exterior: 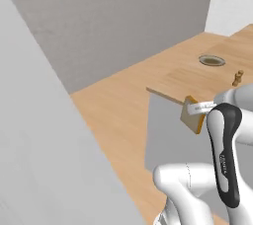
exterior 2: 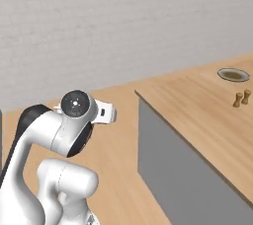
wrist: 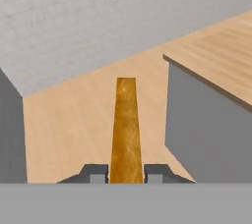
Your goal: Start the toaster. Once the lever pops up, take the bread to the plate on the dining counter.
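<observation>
One slice of bread, carried edge-on toward the dining counter.
Light, stiff, crumbly; gripper pinches its flat faces near one edge, jaws narrowly parted; plate sits near the counter's far edge.

One light tan square slice of bread (seen edge-on in the hand view), one small round grey plate with a darker centre, two small brown wooden shakers, and one light wooden dining counter.
</observation>
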Robot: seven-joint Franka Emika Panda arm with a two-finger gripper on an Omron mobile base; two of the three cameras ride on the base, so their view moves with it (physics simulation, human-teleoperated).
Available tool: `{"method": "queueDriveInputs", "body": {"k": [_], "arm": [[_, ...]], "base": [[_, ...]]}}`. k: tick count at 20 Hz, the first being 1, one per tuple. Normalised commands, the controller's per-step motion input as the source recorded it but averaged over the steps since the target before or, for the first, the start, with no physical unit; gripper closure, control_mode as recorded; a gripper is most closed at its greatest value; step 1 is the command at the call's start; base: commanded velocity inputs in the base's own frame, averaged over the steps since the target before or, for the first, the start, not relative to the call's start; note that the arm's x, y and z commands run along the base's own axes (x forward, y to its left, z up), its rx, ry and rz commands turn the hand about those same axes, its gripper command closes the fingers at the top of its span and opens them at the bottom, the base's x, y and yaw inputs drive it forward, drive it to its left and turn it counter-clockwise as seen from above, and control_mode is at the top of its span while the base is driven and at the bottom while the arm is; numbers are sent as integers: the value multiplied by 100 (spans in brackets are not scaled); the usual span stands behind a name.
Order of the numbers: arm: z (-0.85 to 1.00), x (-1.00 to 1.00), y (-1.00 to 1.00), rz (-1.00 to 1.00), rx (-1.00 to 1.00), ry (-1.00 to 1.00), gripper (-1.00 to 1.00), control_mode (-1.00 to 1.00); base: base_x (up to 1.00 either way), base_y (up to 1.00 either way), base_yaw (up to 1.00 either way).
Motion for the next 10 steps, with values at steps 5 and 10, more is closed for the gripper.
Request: {"method": "queueDriveInputs", "body": {"k": [5,10], "arm": [[0,0,0,0,0,0,100,100],[0,0,0,0,0,0,100,100]], "base": [[100,98,-39],[100,100,-42]]}}
